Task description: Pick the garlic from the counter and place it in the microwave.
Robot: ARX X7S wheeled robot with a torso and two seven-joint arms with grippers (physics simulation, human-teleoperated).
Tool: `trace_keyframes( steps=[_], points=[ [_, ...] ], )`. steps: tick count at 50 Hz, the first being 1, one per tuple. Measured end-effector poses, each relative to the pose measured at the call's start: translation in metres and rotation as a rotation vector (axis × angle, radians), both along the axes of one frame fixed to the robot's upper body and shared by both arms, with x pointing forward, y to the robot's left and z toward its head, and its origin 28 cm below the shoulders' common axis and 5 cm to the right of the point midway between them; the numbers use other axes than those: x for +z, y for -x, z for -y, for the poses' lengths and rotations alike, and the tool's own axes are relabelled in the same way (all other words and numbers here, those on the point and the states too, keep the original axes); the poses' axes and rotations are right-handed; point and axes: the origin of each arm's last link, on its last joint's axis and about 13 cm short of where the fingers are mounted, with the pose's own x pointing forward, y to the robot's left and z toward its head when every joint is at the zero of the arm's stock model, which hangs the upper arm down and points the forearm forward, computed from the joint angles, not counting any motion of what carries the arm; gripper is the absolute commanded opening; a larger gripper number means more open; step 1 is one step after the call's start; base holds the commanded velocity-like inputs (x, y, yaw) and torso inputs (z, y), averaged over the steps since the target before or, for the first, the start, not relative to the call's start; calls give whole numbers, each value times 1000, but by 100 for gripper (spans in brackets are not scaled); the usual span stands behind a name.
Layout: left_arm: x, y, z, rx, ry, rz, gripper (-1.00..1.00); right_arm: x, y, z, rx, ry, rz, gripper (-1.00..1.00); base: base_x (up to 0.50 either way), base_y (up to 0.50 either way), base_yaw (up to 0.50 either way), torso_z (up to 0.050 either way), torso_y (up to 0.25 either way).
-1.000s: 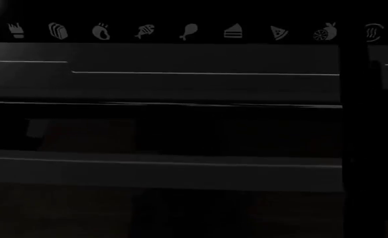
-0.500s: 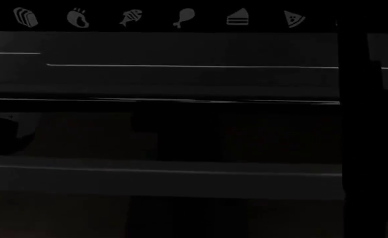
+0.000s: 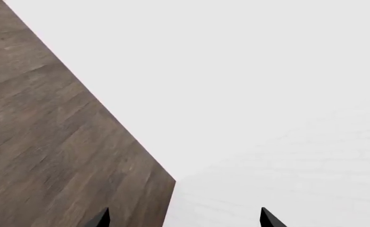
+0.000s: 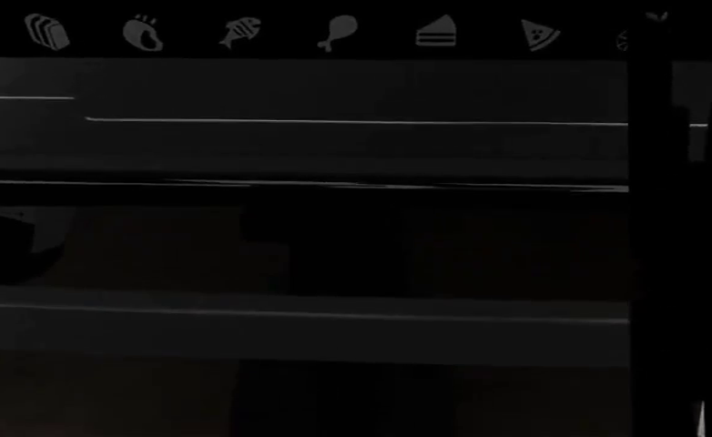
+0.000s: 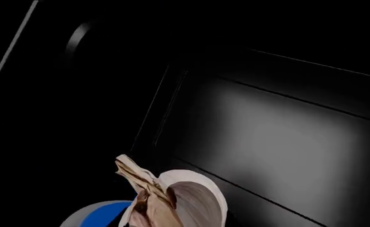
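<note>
Over the last second our head view moved closer to the microwave (image 4: pixel 331 228) — the icon row sits wider spread and a little higher than before — then all but settled, with only the dark upright at the right edge shifting slightly. We take that to mean our approach is nearly done.

The garlic (image 5: pixel 181 201) rides at the right tool, close before dark microwave panels; the tool's fingers are hidden, so we cannot tell its grip for certain. The left tool (image 3: pixel 185 218) hangs released and empty over the white worktop (image 3: pixel 267 94) — the insertion remains.
</note>
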Motion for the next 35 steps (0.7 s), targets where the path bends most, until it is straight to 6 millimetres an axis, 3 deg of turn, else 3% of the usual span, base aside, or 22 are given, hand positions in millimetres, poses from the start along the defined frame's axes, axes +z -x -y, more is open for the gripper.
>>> trace_keyframes(
  steps=[13,30,35],
  points=[
    [0,0,0,-3,-5,-3,100,1,-15,10,-76,-42,-35,-100,0,0,0,0,0],
    [1,-1,1,-1,-11,-5,100,0,-18,5,-53,-43,-47,-100,0,0,0,0,0],
    [1,-1,1,2,-16,-8,100,0,-17,4,-45,-34,-41,-100,0,0,0,0,-184]
  ],
)
